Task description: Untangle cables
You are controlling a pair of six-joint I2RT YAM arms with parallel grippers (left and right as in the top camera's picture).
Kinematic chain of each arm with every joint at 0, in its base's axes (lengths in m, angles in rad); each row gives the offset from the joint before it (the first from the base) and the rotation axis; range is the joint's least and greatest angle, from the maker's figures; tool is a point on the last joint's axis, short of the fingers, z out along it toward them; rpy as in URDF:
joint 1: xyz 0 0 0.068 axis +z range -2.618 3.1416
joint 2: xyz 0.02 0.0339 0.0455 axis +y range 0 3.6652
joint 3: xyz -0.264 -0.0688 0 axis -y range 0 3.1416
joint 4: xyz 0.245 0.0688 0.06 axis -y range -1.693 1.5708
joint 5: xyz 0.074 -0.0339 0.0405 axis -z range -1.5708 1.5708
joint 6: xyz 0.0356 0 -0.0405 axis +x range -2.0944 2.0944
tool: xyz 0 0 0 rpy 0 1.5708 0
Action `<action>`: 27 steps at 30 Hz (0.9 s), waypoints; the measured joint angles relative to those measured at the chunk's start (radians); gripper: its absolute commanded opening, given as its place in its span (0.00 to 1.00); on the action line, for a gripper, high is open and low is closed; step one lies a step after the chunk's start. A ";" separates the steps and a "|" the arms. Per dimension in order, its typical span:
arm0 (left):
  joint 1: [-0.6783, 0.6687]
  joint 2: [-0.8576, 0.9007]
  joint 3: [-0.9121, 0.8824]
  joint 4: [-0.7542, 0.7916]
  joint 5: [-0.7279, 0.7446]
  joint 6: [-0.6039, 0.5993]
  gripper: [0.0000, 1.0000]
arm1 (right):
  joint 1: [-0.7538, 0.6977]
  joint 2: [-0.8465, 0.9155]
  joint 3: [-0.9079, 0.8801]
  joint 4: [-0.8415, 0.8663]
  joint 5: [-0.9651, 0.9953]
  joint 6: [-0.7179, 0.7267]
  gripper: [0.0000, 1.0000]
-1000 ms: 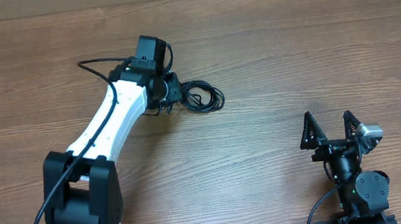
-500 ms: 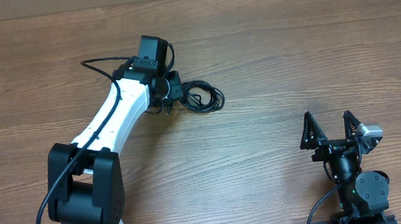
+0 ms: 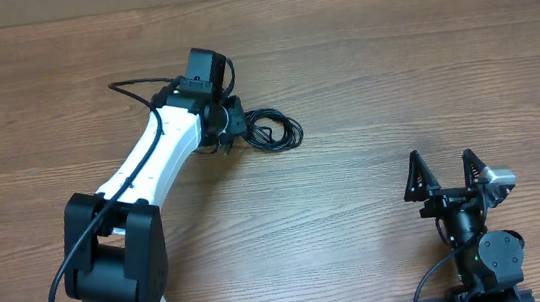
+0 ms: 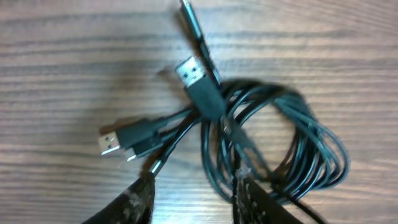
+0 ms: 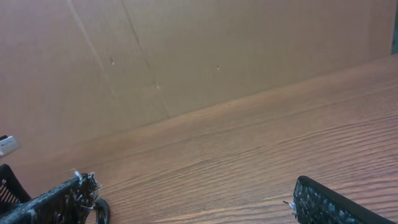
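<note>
The left gripper (image 4: pixel 194 199), jaws apart, straddles strands of the tangled thin black cables (image 4: pixel 205 99) — likely poised to pinch one — while the right gripper (image 3: pixel 441 158), likewise spread, idles well apart.

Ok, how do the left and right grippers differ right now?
The left gripper is stretched out over the cables, its fingers narrowly apart with strands lying in the gap. The right gripper sits back near its base, away from the cables. The right gripper's fingers are spread much wider than the left's, around nothing. Both are open and neither is clamped on anything.
</note>
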 measured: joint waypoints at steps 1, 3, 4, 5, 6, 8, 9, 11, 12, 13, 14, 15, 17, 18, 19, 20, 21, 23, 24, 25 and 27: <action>-0.001 0.000 0.000 0.009 -0.001 -0.005 0.41 | 0.000 0.000 0.000 0.000 0.000 0.000 1.00; -0.003 0.004 0.000 0.040 -0.008 -0.022 0.44 | 0.000 0.000 0.000 0.000 0.000 0.000 1.00; -0.003 0.008 0.000 0.063 -0.010 -0.027 0.44 | 0.000 0.000 0.000 0.000 0.000 0.000 1.00; -0.006 0.013 0.000 0.084 -0.012 -0.031 0.45 | 0.000 0.000 0.000 0.000 0.000 0.000 1.00; -0.007 0.020 0.000 0.100 -0.014 -0.035 0.45 | 0.000 0.000 0.000 0.000 0.000 0.000 1.00; -0.012 0.040 0.000 0.119 -0.015 -0.047 0.45 | 0.000 0.000 0.000 0.000 0.000 0.000 1.00; -0.016 0.051 0.000 0.121 -0.016 -0.050 0.45 | 0.000 0.000 0.000 0.000 0.000 0.000 1.00; -0.023 0.077 0.000 0.122 -0.016 -0.051 0.36 | 0.000 0.000 0.000 0.000 0.000 0.000 1.00; -0.027 0.097 0.000 0.121 -0.016 -0.057 0.22 | 0.000 0.000 0.000 0.000 0.000 0.000 1.00; -0.029 0.114 0.000 0.122 -0.015 -0.056 0.10 | 0.000 0.000 0.000 0.000 0.000 -0.001 1.00; -0.033 0.131 0.000 0.121 -0.011 -0.058 0.05 | 0.000 0.000 0.000 0.000 0.000 0.000 1.00; -0.035 0.143 0.000 0.121 -0.004 -0.057 0.04 | 0.000 0.000 0.000 0.000 0.000 0.000 1.00; -0.035 0.146 0.004 0.116 0.012 -0.048 0.04 | 0.000 0.000 0.000 0.000 0.000 0.000 1.00; -0.035 0.146 0.006 0.103 0.018 -0.042 0.04 | 0.000 0.000 0.000 0.000 0.000 -0.001 1.00; -0.032 0.146 0.009 0.092 0.025 -0.031 0.04 | 0.000 0.000 0.000 0.000 0.000 0.000 1.00; -0.027 0.146 0.015 0.069 0.035 -0.015 0.04 | 0.000 0.000 0.000 0.000 0.000 0.000 1.00; -0.020 0.146 0.021 0.046 0.043 0.000 0.04 | 0.000 0.000 0.000 0.001 0.000 0.000 1.00; 0.003 0.146 0.042 -0.027 0.067 0.038 0.07 | 0.000 0.000 0.000 0.001 0.000 0.000 1.00; 0.018 0.146 0.050 -0.054 0.077 0.064 0.11 | 0.000 0.000 0.000 0.000 0.000 0.000 1.00; 0.031 0.146 0.059 -0.075 0.089 0.087 0.15 | 0.000 0.000 0.000 0.001 0.000 0.000 1.00; 0.064 0.146 0.074 -0.108 0.110 0.142 0.20 | 0.000 0.000 0.000 0.000 0.000 0.000 1.00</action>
